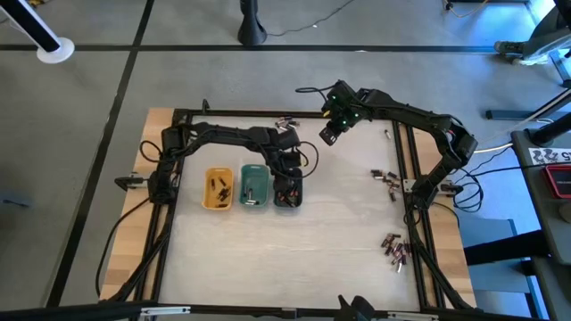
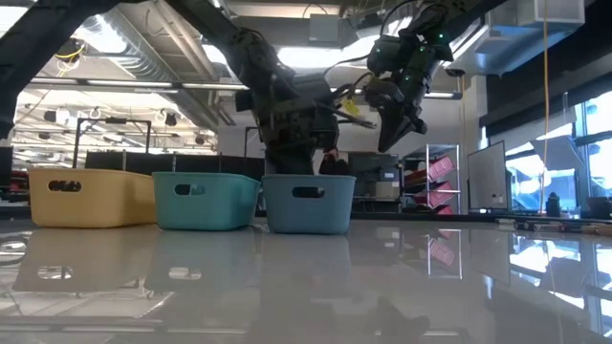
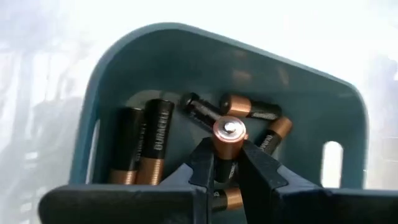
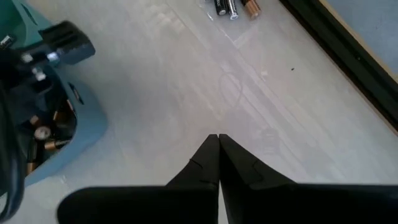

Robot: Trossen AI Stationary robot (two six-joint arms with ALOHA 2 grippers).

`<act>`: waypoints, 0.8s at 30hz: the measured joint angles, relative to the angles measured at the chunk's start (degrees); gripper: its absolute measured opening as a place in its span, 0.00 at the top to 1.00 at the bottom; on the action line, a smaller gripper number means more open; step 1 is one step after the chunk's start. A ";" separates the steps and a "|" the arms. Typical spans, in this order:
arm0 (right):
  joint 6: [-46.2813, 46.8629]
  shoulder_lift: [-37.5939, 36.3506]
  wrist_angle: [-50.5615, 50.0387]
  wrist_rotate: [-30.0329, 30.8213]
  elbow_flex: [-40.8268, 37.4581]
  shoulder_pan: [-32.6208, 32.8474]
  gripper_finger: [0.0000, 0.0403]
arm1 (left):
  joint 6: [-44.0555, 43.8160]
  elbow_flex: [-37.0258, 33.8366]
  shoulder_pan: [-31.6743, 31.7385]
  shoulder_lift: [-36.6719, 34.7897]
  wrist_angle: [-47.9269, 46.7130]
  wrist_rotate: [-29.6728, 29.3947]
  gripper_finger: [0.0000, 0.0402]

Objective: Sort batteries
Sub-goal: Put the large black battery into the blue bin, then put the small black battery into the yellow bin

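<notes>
Three small trays stand in a row: yellow (image 1: 218, 189), green (image 1: 254, 187) and grey-blue (image 1: 286, 194). The grey-blue tray (image 3: 155, 68) holds several dark and copper-toned batteries (image 3: 146, 146). My left gripper (image 3: 229, 167) reaches down into this tray and is shut on one battery (image 3: 229, 134). In the low view the left gripper (image 2: 320, 164) dips behind the grey-blue tray's rim (image 2: 308, 182). My right gripper (image 1: 328, 134) hangs shut in the air to the right of the trays and farther back, holding nothing (image 4: 217, 155). My left gripper pinches the battery between its two fingers (image 3: 202, 168), on the battery's sides just below its copper-toned end (image 3: 229, 146). The fingers come from above, slanting down into the grey-blue tray. That end with its silvery cap points back up along the fingers. The battery's lower end is hidden among the others.
Loose batteries lie in small groups near the table's right edge (image 1: 385, 176) and at the near right (image 1: 395, 248); the right wrist view shows others by the far edge. A few small things lie by the far edge (image 1: 285, 122). Black frame rails (image 1: 412, 152) border the table.
</notes>
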 joint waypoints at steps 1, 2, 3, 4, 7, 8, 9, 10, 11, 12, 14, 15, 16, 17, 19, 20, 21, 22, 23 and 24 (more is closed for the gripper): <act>-0.26 0.00 0.06 0.00 0.00 0.00 0.99 | -0.05 0.00 0.00 0.00 -0.34 -0.65 0.90; -0.43 0.00 0.11 0.00 0.00 0.00 0.99 | -0.34 0.00 0.00 0.00 -0.60 -1.02 0.89; -0.53 0.00 0.08 0.00 0.00 0.00 0.99 | -0.73 0.00 0.00 0.00 -0.90 -1.22 0.89; -0.59 0.00 0.08 0.00 0.00 0.00 0.99 | -1.27 0.00 0.00 0.02 -1.23 -1.26 0.88; -1.04 0.00 0.08 0.00 0.00 0.00 0.99 | -2.63 0.00 0.02 0.02 -1.88 -1.38 0.88; -1.23 0.00 0.08 0.01 0.00 0.00 0.99 | -2.75 0.00 0.02 0.02 -1.65 -1.40 0.88; -1.48 0.00 0.08 0.00 0.00 0.00 0.99 | -2.90 0.00 0.02 0.02 -1.44 -1.40 0.87; -1.98 0.00 0.08 0.00 0.00 0.00 0.99 | -3.66 0.00 0.07 0.02 -1.16 -1.38 0.87; -2.46 0.00 0.08 0.00 0.00 0.00 0.99 | -4.50 0.00 0.19 0.00 -1.05 -1.36 0.86; -2.89 0.00 0.11 0.00 0.00 0.00 0.99 | -5.22 0.00 0.31 -0.04 -1.07 -1.33 0.85; -4.09 0.00 0.11 0.01 0.00 0.00 0.99 | -5.62 0.00 0.47 -0.04 -1.10 -1.12 0.83; -4.66 0.00 0.09 0.00 0.00 0.00 0.99 | -5.63 0.00 0.61 -0.04 -1.16 -0.85 0.81; -5.28 0.00 0.11 0.00 0.00 0.00 0.99 | -5.78 0.00 0.74 -0.05 -1.09 -0.48 0.79; -5.64 0.00 0.11 0.00 0.00 0.00 0.99 | -6.37 0.07 0.77 -0.07 -1.14 0.23 0.77; -6.74 0.00 0.10 0.00 0.00 0.00 0.99 | -6.78 0.81 1.07 -0.07 -2.35 1.67 0.72; -7.28 0.00 0.08 0.00 0.00 0.00 0.99 | -6.78 1.32 1.14 -0.08 -3.03 2.37 0.69; -8.06 0.00 0.06 0.00 0.00 0.00 0.99 | -6.72 1.87 1.14 -0.10 -3.70 3.18 0.66; -8.62 0.00 0.04 0.00 0.00 0.00 0.99 | -6.56 2.45 1.19 -0.14 -4.64 3.73 0.64; -9.29 0.00 0.04 0.00 0.00 0.00 0.99 | -6.38 3.19 1.32 -0.15 -5.90 3.92 0.61; -9.95 0.00 0.04 0.00 0.00 0.00 0.99 | -6.11 4.10 1.39 -0.15 -7.23 3.93 0.59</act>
